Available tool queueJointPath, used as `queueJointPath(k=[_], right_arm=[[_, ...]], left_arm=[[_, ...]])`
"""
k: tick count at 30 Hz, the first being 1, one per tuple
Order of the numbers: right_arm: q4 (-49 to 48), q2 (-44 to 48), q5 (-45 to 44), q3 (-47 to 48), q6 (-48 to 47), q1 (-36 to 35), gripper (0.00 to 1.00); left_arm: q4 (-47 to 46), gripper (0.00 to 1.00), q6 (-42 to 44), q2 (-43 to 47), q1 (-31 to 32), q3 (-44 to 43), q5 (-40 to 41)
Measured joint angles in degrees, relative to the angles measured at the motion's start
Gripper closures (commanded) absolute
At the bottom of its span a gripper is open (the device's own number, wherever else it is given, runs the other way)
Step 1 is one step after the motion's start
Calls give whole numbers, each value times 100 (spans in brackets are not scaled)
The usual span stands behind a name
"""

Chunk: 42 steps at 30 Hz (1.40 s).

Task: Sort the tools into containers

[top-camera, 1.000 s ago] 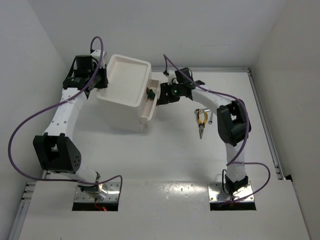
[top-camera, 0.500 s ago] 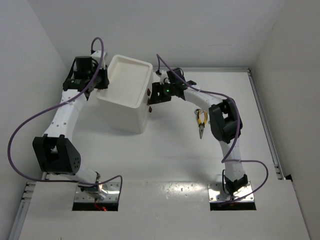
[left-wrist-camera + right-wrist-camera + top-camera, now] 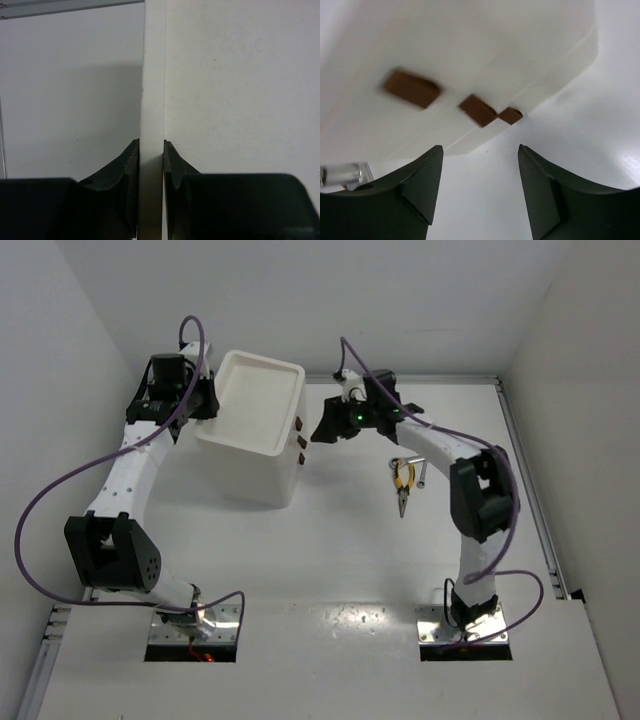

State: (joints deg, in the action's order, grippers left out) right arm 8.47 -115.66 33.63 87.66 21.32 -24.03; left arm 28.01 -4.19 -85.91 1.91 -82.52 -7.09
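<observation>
The large white bin (image 3: 255,420) stands at the back left of the table. My left gripper (image 3: 207,400) is shut on its left rim; the left wrist view shows the rim (image 3: 152,90) clamped between both fingers. My right gripper (image 3: 320,430) is open and empty, just right of the bin's right wall. That wall (image 3: 470,45) carries three brown blocks (image 3: 477,110), also seen from above (image 3: 300,440). The yellow-handled pliers (image 3: 402,480) and a silver wrench (image 3: 420,475) lie on the table under my right forearm. The screwdrivers are out of view.
The white back wall and a metal rail (image 3: 440,380) run along the table's far edge. A side rail (image 3: 530,490) bounds the right. A small silver part (image 3: 342,175) shows at the lower left of the right wrist view; I cannot tell what it is.
The drawer with a dark green thing in it, open at the large bin's right wall a second ago, is now shut. My right gripper reached in to it, then drew back right. The left arm stayed still.
</observation>
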Motion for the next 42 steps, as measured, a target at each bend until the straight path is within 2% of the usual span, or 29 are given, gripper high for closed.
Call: queueJointPath(k=[3,6,12,21,39,40,41,42], right_arm=[[-415,852,595,-514,-597,201,41],[-953,1283,1231,-671,-1091,339,42],[-1215,730,2039,-225,-1843,302,42],[-627,-323,2155,374,-2577,238,42],[-424,-518,2162,1152,-2721,-48,40],[-411,-525,2155,1158,-2721,-48,41],[-404,-529,2142,1161,-2723,-50,48],[-393,-533,2118,1161,-2739,-59,58]], left_arm=[[7,100,-4,-2,2,-2,-9],[9,100,13,-4,2,-2,-31],[68,100,39,-31,2,-52,-72],[74,100,79,-35,0,-59,-122],[70,100,96,-44,0,-59,-149],[72,100,96,-44,0,-59,-151],[72,100,96,-44,0,-59,-149],[72,100,96,-44,0,-59,-151]])
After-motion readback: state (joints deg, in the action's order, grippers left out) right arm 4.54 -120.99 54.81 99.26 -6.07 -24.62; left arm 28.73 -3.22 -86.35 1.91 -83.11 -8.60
